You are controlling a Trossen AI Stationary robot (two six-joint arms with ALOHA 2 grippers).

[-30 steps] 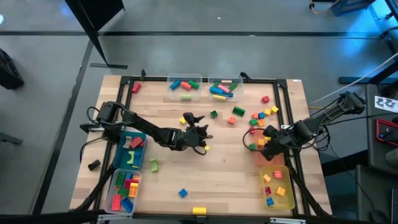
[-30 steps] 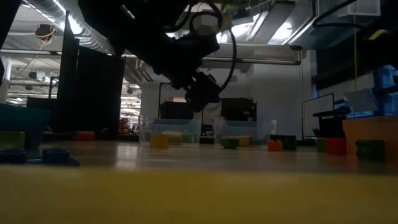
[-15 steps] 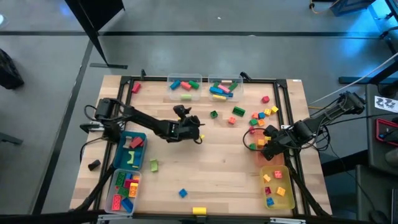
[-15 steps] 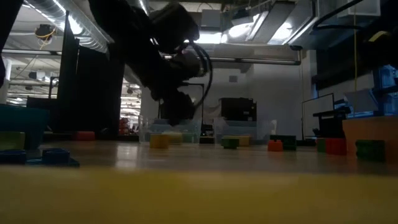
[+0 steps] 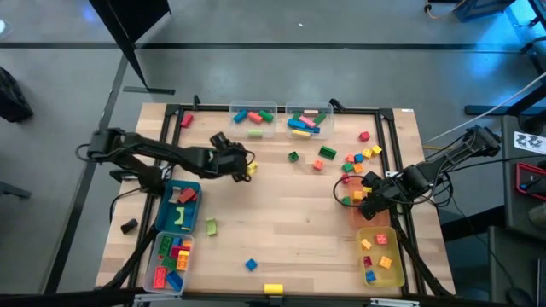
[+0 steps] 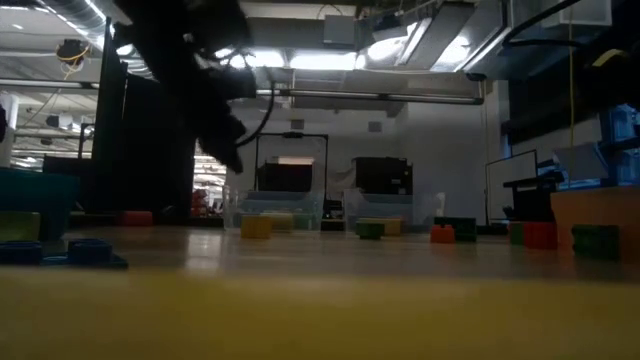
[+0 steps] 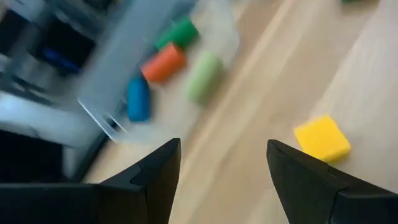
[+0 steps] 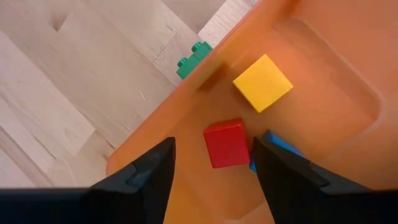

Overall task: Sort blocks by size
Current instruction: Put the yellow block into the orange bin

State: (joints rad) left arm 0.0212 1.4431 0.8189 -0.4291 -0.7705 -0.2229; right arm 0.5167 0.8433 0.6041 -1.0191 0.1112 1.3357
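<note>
**My two grippers over a table of scattered blocks**

My left gripper [image 5: 242,162] hovers above the wooden table [image 5: 281,222] near its far left, fingers spread wide and empty. A yellow block [image 7: 322,138] lies on the wood just beyond them, and a clear bin [image 5: 253,119] of long blocks sits at the far edge.

My right gripper [image 5: 365,189] hangs over the orange bin [image 8: 323,74] at the right edge, fingers apart, holding nothing. Below them, a red cube [image 8: 226,142] and yellow cube [image 8: 262,82] rest inside. More loose blocks [image 5: 358,158] lie nearby.
</note>
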